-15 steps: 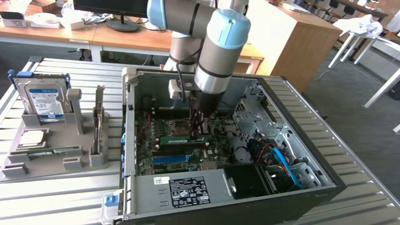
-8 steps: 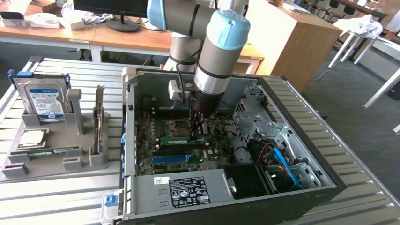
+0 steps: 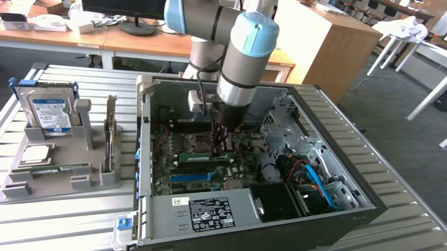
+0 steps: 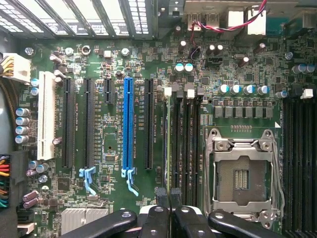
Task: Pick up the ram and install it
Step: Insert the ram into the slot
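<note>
The ram (image 3: 201, 155) is a slim green stick, held level just above the motherboard (image 3: 178, 180) inside the open computer case. My gripper (image 3: 222, 150) reaches straight down into the case and is shut on the stick's top edge. In the wrist view the ram (image 4: 169, 139) shows edge-on as a thin line between my closed fingertips (image 4: 161, 194), and the gripper (image 4: 169, 196) is off-centre along it. It runs parallel to the black memory slots (image 4: 185, 134) beside the processor socket (image 4: 241, 173). I cannot tell whether it touches a slot.
A blue expansion slot (image 4: 128, 124) and black slots lie beside the memory slots. The power supply (image 3: 209, 212) and cables (image 3: 314, 180) crowd the case's near side. On the exterior view's left, a grey holder (image 3: 42, 183) carries a hard drive (image 3: 49, 112), an upright card (image 3: 110, 130) and another slim green board (image 3: 52, 169).
</note>
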Robot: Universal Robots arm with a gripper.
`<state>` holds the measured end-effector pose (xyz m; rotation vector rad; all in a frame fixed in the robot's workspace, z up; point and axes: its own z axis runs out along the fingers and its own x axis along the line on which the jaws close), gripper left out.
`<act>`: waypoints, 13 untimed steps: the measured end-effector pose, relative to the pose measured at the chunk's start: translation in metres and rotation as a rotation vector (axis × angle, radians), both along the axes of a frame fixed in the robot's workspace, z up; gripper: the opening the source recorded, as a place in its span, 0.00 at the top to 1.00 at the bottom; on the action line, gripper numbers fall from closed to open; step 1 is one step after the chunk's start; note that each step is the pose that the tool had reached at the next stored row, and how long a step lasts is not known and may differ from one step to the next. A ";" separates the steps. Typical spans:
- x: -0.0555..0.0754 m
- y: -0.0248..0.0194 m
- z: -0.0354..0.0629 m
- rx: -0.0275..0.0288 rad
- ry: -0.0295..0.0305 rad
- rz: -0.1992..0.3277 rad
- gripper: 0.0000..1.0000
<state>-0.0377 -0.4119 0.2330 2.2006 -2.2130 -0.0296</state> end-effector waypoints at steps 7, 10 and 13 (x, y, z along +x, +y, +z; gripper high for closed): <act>0.000 0.0004 -0.0004 0.0002 -0.0001 0.000 0.88; 0.000 0.0003 -0.0005 0.0002 0.0000 0.000 0.88; 0.000 0.0002 -0.0008 0.0001 0.0000 0.000 0.88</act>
